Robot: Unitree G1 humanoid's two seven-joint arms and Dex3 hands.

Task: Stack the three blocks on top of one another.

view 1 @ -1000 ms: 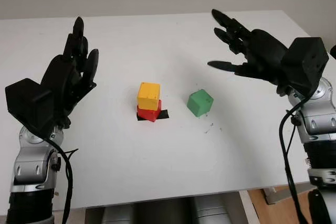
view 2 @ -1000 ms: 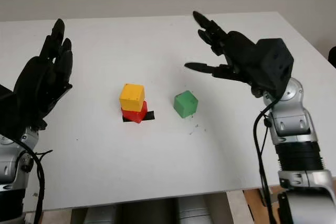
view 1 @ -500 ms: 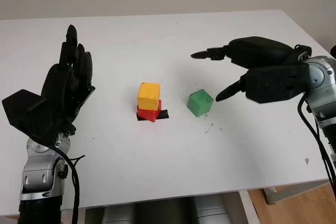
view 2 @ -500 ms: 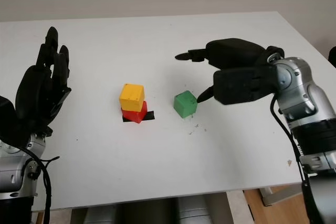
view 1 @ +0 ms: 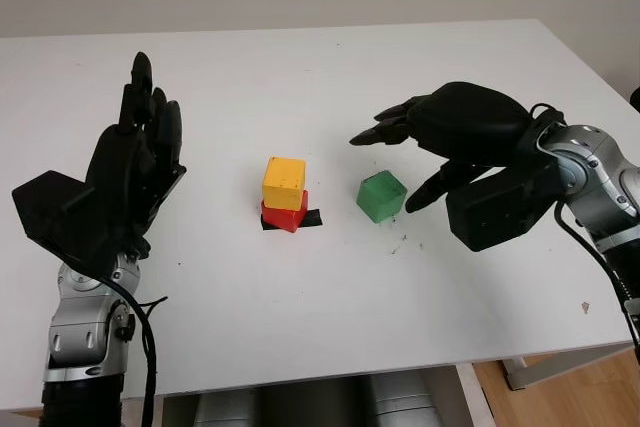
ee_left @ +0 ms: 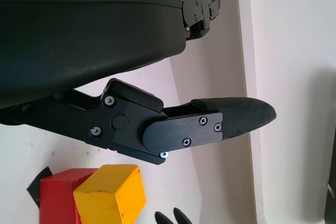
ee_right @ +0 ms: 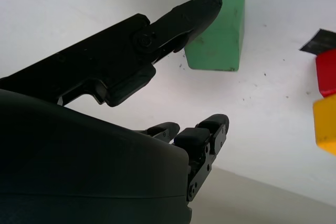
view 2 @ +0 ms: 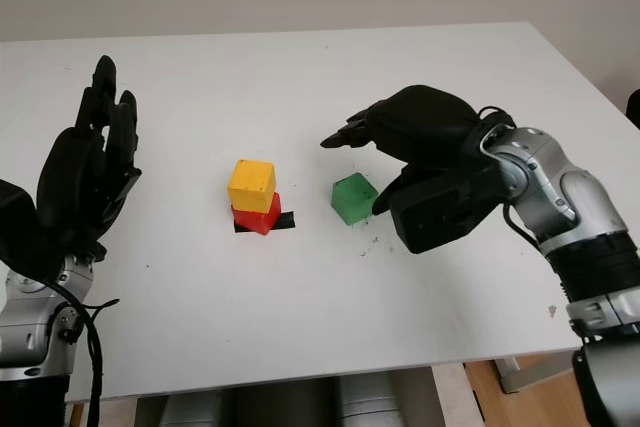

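A yellow block (view 1: pixel 283 182) sits skewed on a red block (view 1: pixel 285 215) at the table's middle, over a black tape mark (view 1: pixel 311 219). The green block (view 1: pixel 381 196) stands alone just right of them. My right hand (view 1: pixel 400 159) hovers open over and beside the green block, thumb tip close to its right side, fingers arching above it without touching. In the right wrist view the thumb (ee_right: pixel 178 17) points at the green block (ee_right: pixel 216 39). My left hand (view 1: pixel 130 172) is raised open at the left, well away from the stack.
The white table (view 1: pixel 300 327) has its front edge near the bottom and its right edge beside my right arm. Small dark specks (view 1: pixel 402 240) mark the surface in front of the green block. A pale wall lies behind.
My right hand has swung down and left from a raised pose to hover over the green block. The left hand shifted only slightly. The blocks have not moved.
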